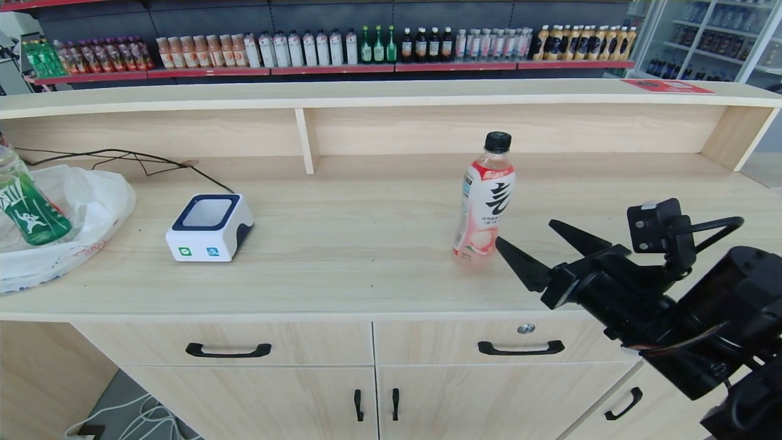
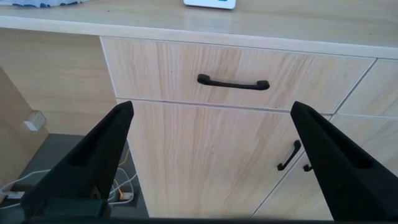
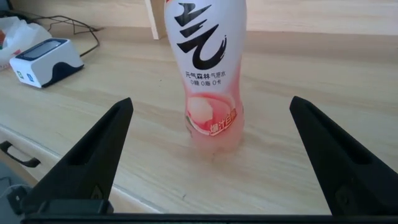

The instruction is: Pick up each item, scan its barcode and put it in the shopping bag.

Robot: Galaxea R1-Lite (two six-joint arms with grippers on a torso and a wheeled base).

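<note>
Pink bottle (image 1: 486,198): stands upright on the wooden counter (image 1: 366,269) with its black cap on, well to the right of the scanner (image 1: 209,227). Bare counter on both sides leaves room for a side grasp.
Right gripper (image 1: 524,232): wide open and empty. Its fingers point at the bottle's lower half, just beside it and not touching. The right wrist view shows the bottle centred between the two fingers, which suits closing on the lower part of the labelled body.
Left gripper (image 2: 211,106): open and empty. It is held in front of the counter edge, facing a drawer front and its black handle (image 2: 233,83). This is judged to be a parked pose that keeps it out of the working arm's path.
Scanner: white housing with a dark blue rim, window facing up. It sits between the shopping bag (image 1: 91,201) and the pink bottle, so an item can cross it on the way to the bag.
Shopping bag: white plastic film, slumped flat at the left end of the counter.
Bag contents: one green bottle (image 1: 27,205), tilted. It appears to lie inside the bag, but the head view cuts it off at the edge, so it may be resting on top of the film.
Step in hand: judged as the approach to grasp the pink bottle. Scanning and bagging are not yet done for it.
</note>
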